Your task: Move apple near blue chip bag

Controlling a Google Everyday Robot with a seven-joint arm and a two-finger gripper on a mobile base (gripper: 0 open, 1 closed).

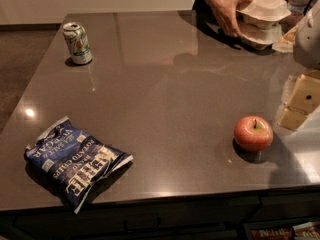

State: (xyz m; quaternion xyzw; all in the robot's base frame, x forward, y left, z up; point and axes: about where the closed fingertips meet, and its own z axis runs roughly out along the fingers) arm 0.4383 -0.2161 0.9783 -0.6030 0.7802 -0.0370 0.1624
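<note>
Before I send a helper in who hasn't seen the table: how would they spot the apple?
On the dark grey table, look to the right side near the front edge, just left of the robot's gripper. The apple sits there alone: the only round red thing, unlike the can and blue chip bag far left.

Dim warm light glares off the table (pixel 165 99); the pincer (pixel 298 106) sits pale at right.

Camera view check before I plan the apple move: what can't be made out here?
Tool, right of the apple: cut off by the right edge.
Can, far left: label too small to read.
Foam containers, top right: contents hidden by lids, partly by a person's hand.
</note>
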